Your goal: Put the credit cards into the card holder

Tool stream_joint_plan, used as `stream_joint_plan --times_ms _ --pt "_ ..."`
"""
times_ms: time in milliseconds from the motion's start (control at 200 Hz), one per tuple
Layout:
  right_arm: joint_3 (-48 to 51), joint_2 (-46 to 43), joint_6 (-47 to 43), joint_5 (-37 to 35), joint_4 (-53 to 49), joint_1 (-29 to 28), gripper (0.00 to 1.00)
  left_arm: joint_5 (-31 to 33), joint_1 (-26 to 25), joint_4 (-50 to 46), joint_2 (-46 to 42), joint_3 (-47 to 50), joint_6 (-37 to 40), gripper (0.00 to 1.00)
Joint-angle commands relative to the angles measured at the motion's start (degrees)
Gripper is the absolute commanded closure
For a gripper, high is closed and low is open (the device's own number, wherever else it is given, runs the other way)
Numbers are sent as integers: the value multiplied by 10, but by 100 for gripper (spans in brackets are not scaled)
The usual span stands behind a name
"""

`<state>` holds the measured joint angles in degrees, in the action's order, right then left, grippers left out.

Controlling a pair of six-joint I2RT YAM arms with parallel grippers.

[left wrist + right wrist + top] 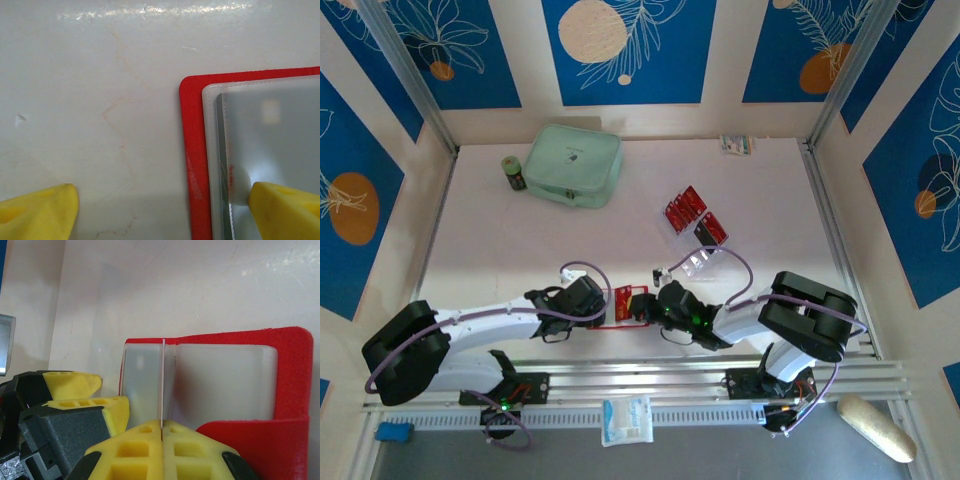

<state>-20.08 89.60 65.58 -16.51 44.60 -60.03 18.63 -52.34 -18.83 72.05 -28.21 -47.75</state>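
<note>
The card holder lies open on the bench, at the near edge, between the two arms. Its red cover faces down and the pale grey-white inside faces up.

The left gripper stands at the holder's left corner with its yellow fingers wide apart and nothing between them. One fingertip is over the bare bench. The other is over the pale inside of the holder, on it or just above it; I cannot tell which. Under the pale pocket, near this fingertip, a dark strip with some red marks shows through.

The right gripper is at the other side of the holder, with its fingers pressed together on a thin sheet. The sheet is seen only from its edge, as a pale line that runs up to the fold of the holder. It may be a card or a leaf of the holder; the view does not decide it.

More credit cards lie farther back on the bench, to the right of the middle, as a small spread group, red with dark bands. They are well apart from the holder. A clear plastic tray lies between them and the right arm. A mint-green case rests at the far left, and a small dark container stands just beside it.
</note>
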Motion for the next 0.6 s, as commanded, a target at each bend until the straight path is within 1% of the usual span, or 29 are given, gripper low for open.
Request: stream_joint_plan --times_ms 0,190,595 --pt "13 1 2 -20 -2 -4 100 0 8 -52 14 25 -1 11" --pt "12 -2 1 -24 -19 -7 100 -1 7 -53 14 25 -1 11" --pt "-8 33 21 -46 -36 -27 100 0 7 -53 13 26 -2 11"
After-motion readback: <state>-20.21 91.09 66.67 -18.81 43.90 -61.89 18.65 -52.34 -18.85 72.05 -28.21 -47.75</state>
